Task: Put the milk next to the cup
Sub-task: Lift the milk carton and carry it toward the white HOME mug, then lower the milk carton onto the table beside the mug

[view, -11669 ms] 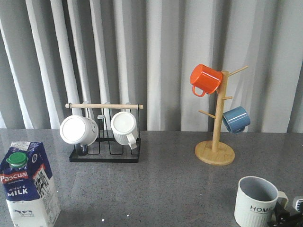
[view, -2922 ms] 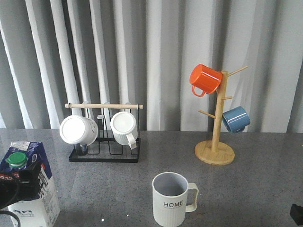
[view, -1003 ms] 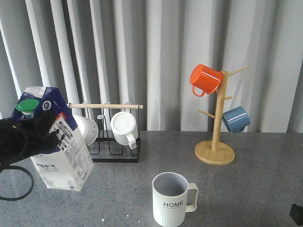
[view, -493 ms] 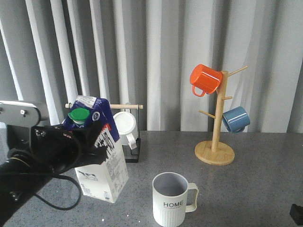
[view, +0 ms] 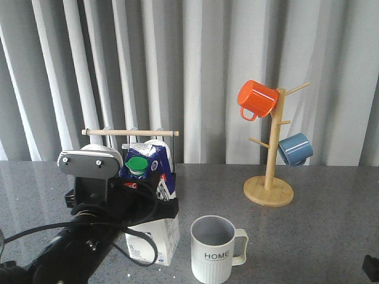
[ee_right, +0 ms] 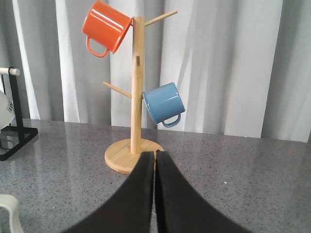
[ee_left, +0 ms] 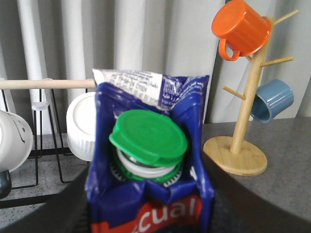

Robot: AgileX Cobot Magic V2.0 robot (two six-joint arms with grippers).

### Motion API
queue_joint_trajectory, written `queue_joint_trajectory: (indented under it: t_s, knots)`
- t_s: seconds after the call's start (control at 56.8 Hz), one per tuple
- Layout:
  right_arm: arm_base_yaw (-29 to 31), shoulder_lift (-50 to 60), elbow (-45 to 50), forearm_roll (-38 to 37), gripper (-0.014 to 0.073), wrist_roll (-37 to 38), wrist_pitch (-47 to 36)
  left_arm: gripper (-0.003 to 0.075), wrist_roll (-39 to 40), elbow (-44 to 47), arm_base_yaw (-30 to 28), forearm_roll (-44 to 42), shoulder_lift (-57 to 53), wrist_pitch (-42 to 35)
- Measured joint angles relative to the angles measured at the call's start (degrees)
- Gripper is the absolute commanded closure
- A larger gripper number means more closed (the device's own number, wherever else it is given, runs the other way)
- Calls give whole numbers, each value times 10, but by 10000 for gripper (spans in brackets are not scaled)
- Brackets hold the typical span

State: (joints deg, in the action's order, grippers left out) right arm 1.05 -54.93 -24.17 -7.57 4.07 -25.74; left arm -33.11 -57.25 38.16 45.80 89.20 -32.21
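Left gripper (view: 148, 204) pinching the Pascual milk carton (view: 151, 236) upright, base near the table just left of the HOME mug (view: 214, 251), ready to release. Right gripper (ee_right: 155, 160) fingers pressed together, idle.

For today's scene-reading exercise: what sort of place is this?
Probably a staged kitchen-style test bench: a grey stone-look table, a wooden mug tree and a wire mug rack, all before a plain curtain.
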Motion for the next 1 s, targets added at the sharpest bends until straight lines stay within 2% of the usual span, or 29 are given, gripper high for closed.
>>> queue_joint_trajectory:
  t_s: [0.264, 0.458, 1.003]
  knots:
    - [0, 0, 0, 0, 599, 0, 0, 574, -83, -36, 27, 102, 48, -58]
    - [0, 0, 0, 0, 599, 0, 0, 574, -94, -37, 30, 145, 70, -70]
    - [0, 0, 0, 0, 599, 0, 0, 574, -83, -43, 54, 163, 102, -107]
